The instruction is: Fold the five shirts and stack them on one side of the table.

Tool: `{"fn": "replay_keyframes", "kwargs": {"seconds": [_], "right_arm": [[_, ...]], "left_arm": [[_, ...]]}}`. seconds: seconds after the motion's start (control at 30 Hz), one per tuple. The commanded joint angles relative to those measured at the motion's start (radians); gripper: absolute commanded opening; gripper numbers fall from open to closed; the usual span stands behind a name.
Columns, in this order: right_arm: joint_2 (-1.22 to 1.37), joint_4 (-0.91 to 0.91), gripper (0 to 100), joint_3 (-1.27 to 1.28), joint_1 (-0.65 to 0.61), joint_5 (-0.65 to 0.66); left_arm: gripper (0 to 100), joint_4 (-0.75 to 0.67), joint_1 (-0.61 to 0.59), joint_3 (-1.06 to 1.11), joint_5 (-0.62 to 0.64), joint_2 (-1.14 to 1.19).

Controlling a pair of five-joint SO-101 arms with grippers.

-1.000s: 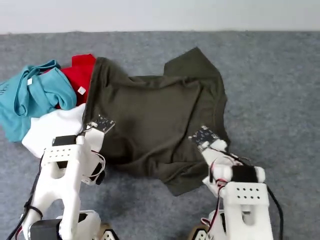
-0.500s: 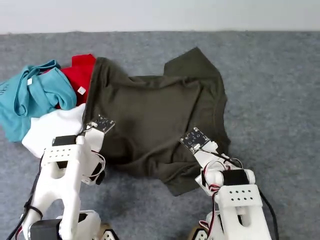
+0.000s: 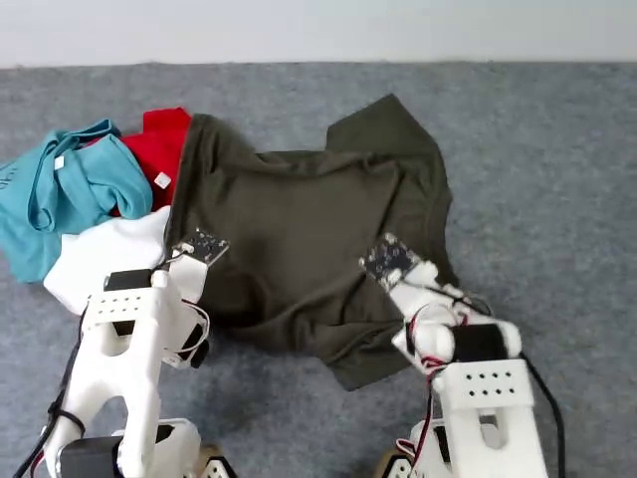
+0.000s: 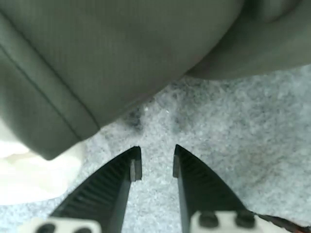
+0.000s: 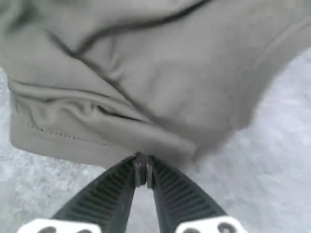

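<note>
The dark olive shirt [image 3: 299, 229] lay rumpled across the middle of the grey tabletop [image 3: 557, 149], hem toward the left. The right hand [image 5: 142, 171] had its jaws pressed together at the near sleeve. Whether cloth was caught could not be told, so a lift might come away empty or bunch one layer. The left hand [image 4: 154, 162], slightly parted and holding nothing, hovered over bare tabletop beside the hem. Toward the left edge, the teal shirt [image 3: 60, 189], red shirt [image 3: 159, 144] and white shirt [image 3: 109, 254] lay heaped against the olive one and might get dragged along.

Robot lab: grey felt table [image 3: 567, 159]
</note>
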Motion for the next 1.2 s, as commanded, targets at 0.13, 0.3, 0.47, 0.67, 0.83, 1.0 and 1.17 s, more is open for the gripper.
{"fn": "replay_keyframes", "kwargs": {"seconds": [0.13, 0.3, 0.47, 0.67, 0.83, 1.0, 1.17], "right_arm": [[-0.005, 0.271, 1.0, -0.364, -0.002, 0.08], [0.024, 0.277, 4.7, -0.232, -0.001, 0.072], [0.088, 0.054, 16.1, 0.037, -0.001, -0.031], [0.242, -0.111, 16.1, 0.097, -0.002, -0.089], [0.41, -0.26, 12.8, 0.092, -0.002, -0.089], [0.503, -0.271, 0.7, 0.029, -0.002, -0.074], [0.503, -0.16, 1.0, -0.074, -0.002, -0.018]], "left_arm": [[11, -0.003, 0.002, -0.001, 0.009, -0.025], [11, 0.025, 0.002, -0.001, 0.009, -0.025], [11, 0.02, 0.002, -0.001, 0.009, -0.025], [11, 0.021, 0.002, -0.001, 0.009, -0.025], [11, 0.02, 0.002, -0.001, 0.009, -0.025], [11, 0.02, 0.002, -0.001, 0.009, -0.025], [11, 0.021, 0.002, -0.001, 0.009, -0.025]]}}
